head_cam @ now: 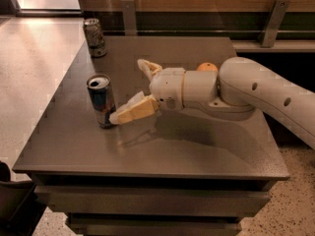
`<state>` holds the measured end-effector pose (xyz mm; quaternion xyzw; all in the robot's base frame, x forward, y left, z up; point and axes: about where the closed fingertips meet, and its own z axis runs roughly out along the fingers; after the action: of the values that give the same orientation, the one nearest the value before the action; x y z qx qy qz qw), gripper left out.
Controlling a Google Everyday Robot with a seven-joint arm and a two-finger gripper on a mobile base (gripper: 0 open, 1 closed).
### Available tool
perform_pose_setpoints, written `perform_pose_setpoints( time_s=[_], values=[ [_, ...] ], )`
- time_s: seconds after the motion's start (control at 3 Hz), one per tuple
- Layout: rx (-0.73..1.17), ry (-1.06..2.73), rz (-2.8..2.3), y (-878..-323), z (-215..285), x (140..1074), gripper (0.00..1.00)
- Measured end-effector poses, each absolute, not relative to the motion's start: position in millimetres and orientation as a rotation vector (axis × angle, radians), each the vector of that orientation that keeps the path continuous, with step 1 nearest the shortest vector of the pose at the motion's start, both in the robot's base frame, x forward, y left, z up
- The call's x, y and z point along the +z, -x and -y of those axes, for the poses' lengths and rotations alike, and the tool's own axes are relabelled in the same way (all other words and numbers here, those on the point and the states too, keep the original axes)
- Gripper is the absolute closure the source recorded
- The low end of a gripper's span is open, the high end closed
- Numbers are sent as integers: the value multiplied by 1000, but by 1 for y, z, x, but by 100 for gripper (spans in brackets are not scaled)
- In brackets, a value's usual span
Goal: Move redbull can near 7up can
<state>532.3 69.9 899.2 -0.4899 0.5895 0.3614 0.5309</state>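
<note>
The redbull can [101, 101], slim, dark blue and silver with a silver top, stands upright on the left part of the dark table [162, 146]. The 7up can [94, 37], silvery-grey with dark markings, stands upright at the table's far left corner. My gripper [129, 90] reaches in from the right, just right of the redbull can. Its fingers are spread open. The near fingertip [118, 117] is at the can's lower side; the far finger [147, 67] points behind the can. The can is not between the fingers.
An orange round object [207, 67] sits behind my arm near the table's middle right. A wooden wall with metal brackets [271, 14] runs behind the table. The pale floor lies to the left, a dark object at bottom left.
</note>
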Motion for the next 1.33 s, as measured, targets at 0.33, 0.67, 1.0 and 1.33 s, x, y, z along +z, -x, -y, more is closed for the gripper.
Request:
perform_pose_setpoints(
  time_s=[0.33, 0.67, 1.0, 1.33],
  values=[
    [894, 1159, -1388, -530, -84, 890, 0],
    [923, 1142, -1376, -526, -97, 887, 0],
    [946, 1138, -1367, -523, -109, 889, 0],
    [949, 1141, -1364, -522, -111, 889, 15]
  ],
)
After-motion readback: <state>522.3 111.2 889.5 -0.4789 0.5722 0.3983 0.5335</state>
